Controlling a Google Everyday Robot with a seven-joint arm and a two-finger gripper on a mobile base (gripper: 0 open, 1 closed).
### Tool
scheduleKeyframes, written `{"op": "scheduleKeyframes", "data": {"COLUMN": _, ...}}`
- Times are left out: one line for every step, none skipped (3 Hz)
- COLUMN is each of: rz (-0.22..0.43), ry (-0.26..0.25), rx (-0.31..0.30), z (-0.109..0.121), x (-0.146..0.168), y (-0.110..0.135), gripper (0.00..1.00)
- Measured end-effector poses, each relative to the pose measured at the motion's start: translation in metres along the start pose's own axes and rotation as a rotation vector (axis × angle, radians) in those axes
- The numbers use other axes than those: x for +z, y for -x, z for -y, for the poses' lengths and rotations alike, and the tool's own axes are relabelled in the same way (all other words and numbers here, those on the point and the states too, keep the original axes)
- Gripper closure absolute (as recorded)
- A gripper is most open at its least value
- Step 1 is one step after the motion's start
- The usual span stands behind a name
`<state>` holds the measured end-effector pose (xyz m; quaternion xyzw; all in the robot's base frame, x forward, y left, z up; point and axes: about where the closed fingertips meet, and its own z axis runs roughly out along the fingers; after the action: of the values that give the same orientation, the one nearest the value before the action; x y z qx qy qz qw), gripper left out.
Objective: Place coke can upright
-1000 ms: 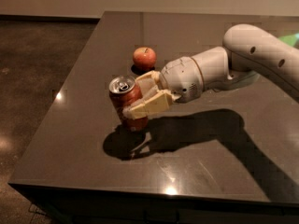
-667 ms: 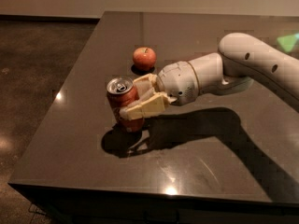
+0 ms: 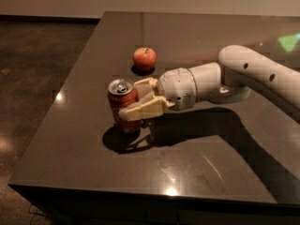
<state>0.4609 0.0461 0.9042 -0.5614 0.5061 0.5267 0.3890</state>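
Observation:
The coke can (image 3: 122, 102) is a red can with a silver top and pull tab. It is upright near the left part of the dark table (image 3: 211, 172), its base at or just above the surface over its shadow. My gripper (image 3: 132, 99) reaches in from the right, and its cream fingers (image 3: 138, 111) are opening around the can's body, one in front and one behind. The white arm (image 3: 253, 74) stretches back to the right edge of the view.
A round red apple (image 3: 144, 58) sits on the table behind the can and gripper, a short way apart from them. The table's left edge is close to the can, with floor (image 3: 37, 78) beyond. The front edge runs along the bottom.
The gripper with the can has moved slightly left and down toward the table. The can stays upright between the fingers. The apple has not moved.

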Motion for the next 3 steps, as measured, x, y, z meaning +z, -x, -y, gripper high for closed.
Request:
{"op": "scheduleKeyframes", "data": {"rz": 0.031, "ry": -0.006, "rx": -0.012, "z": 0.0031, "x": -0.0005, "y": -0.0024, "gripper": 0.50}}
{"op": "scheduleKeyframes", "data": {"rz": 0.055, "ry": -0.011, "rx": -0.029, "z": 0.0054, "x": -0.0019, "y": -0.0054, "gripper": 0.26}}
{"op": "scheduleKeyframes", "data": {"rz": 0.053, "ry": -0.007, "rx": -0.031, "z": 0.0046, "x": 0.0003, "y": -0.0041, "gripper": 0.03}}
